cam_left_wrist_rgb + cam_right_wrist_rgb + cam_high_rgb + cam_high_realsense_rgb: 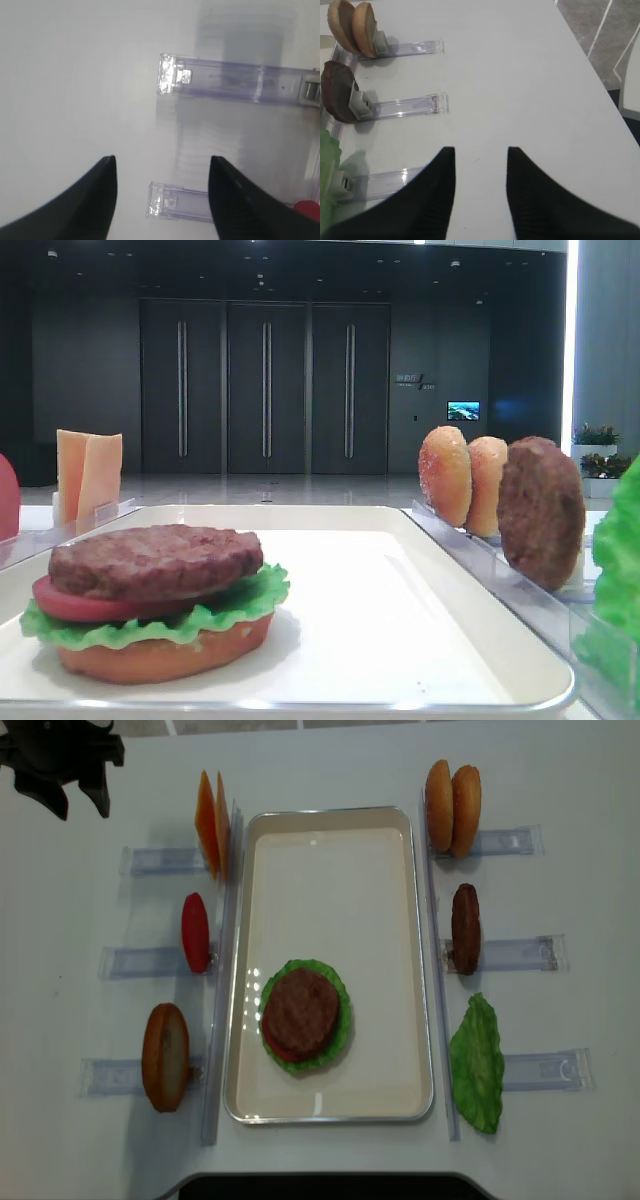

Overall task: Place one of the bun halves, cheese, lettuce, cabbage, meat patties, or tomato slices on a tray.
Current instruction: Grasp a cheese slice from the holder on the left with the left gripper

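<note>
Left wrist view: my left gripper [161, 165] has its fingers apart and empty above the white table [75, 75], a clear holder strip [240, 85] at one o'clock. My right gripper [481, 155] is likewise spread and bare. On the tray [330, 850], toward six o'clock, a meat patty [300, 1010] tops tomato and lettuce [340, 1020]. Cheese [210, 835] stands at ten o'clock of the tray, outside its rim.
</note>
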Controlling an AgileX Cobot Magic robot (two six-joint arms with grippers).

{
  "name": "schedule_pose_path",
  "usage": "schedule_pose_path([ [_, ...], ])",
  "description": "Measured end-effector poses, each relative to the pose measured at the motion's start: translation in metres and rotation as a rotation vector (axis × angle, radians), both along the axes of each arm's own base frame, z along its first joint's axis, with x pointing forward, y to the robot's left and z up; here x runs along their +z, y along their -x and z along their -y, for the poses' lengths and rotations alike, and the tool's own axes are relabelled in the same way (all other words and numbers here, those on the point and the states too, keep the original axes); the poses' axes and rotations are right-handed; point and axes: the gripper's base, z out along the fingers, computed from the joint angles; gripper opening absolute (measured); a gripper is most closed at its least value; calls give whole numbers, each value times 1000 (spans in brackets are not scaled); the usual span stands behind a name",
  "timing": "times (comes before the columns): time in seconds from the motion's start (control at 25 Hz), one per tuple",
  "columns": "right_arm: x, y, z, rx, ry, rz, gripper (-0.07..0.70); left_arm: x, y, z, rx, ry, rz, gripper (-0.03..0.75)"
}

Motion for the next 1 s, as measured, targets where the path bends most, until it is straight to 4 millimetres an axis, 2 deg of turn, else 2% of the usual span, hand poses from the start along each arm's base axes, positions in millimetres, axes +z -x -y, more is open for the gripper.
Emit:
schedule_pose_path([
  [0.24,0,0,0,0,0,0,244,4,-3,0,1,2,14,444],
  [0.4,0,0,0,0,0,0,244,4,-3,12,-17,3,16,511],
  [0.52,0,0,0,0,0,0,244,4,-3,53,-92,9,31,560],
  [0.64,0,0,0,0,0,0,244,5,-1,103,-167,39,92,573],
  [0.76,0,0,0,0,0,0,244,6,5,145,-213,84,148,575],
  [0.88,0,0,0,0,0,0,244,4,8,168,-225,113,176,575],
  [1.0,0,0,0,0,0,0,244,-1,8,174,-218,119,167,575],
])
